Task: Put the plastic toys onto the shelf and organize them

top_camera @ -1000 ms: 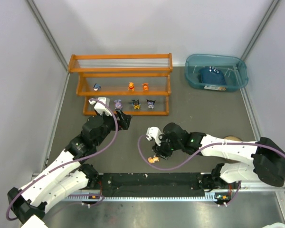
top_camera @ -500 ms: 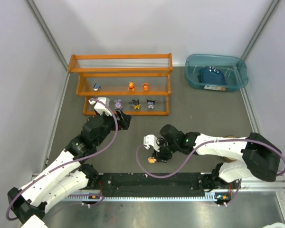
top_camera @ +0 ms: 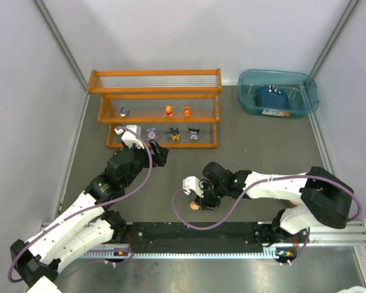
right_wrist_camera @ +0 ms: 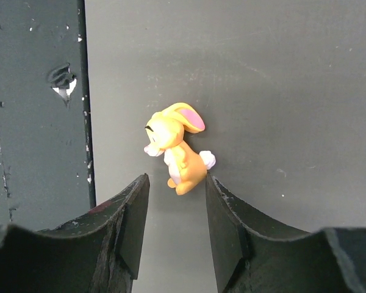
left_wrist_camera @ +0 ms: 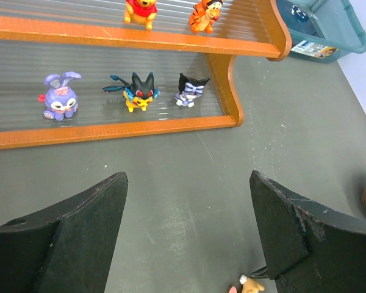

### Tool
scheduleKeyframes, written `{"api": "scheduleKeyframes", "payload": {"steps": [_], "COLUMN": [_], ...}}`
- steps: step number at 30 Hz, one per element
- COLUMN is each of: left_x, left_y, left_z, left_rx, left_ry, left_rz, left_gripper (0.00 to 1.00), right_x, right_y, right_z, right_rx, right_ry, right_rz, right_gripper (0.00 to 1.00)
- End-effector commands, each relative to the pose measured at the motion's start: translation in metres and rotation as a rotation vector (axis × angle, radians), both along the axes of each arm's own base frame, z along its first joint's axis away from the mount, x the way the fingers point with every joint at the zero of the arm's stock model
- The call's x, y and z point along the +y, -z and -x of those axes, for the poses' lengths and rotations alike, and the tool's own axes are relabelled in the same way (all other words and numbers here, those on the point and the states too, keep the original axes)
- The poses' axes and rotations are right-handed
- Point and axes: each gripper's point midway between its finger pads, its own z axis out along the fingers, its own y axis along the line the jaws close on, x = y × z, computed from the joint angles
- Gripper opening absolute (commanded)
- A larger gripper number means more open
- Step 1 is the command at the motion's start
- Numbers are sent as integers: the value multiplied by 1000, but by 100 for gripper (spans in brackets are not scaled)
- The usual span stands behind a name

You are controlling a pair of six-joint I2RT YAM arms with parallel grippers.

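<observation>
Orange plastic rabbit figurine (right_wrist_camera: 177,152) lies on the grey worktop (right_wrist_camera: 280,91) inside your parted right hand (right_wrist_camera: 177,190), ungripped; the step appears to be pick-up; close, lift, carry to the orange-framed rod shelf (top_camera: 154,90); left hand (left_wrist_camera: 188,180) released.

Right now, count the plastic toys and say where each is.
7. Shelf middle tier: blue toy, orange bear, tiger. Lower tier: purple bunny, black-and-yellow toy, black-and-white toy. Table: yellow rabbit at the right gripper. The left arm may hide others.

Open grey surface (left_wrist_camera: 189,183) leads to the orange-framed rod shelf (left_wrist_camera: 110,131); three small plastic figurines (left_wrist_camera: 137,91) stand along its lowest tier's middle and right.
</observation>
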Motion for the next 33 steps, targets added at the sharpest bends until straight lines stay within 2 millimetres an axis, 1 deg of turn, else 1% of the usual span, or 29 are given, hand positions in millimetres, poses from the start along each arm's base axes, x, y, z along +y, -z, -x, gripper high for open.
{"api": "scheduleKeyframes", "payload": {"steps": [1,10,13,25,28,29,31,32,33], "left_x": [2,4,4,5,4,3,3,3,3], "left_y": [-5,-5,-5,-4,-4,-4,-4,-4,-4], "left_z": [-3,-2,-2,-2,-2,-2,-2,-2,-2], "left_rx": [-21,-23,-24,-21,-18,-18,-18,-17,-18], "left_ry": [-15,-20,-17,-23,-19,-16,-16,-16,-17], "left_rz": [3,1,3,5,5,6,6,7,5], "left_gripper": [87,87,87,87,87,87,87,87,87], "right_x": [24,28,27,22,21,21,20,19,21], "right_y": [-19,-17,-14,-6,-4,-4,-4,-3,-6], "right_z": [-10,-11,-10,-5,-5,-4,-4,-3,-3], "right_rx": [-54,-51,-44,-34,-30,-25,-20,-12,-11], "right_ry": [-24,-20,-20,-19,-11,-10,-11,-7,-4], "right_rz": [-71,-80,-71,-26,-16,-13,-6,-1,-6], "right_gripper": [42,41,40,29,23,15,6,0,0]}}
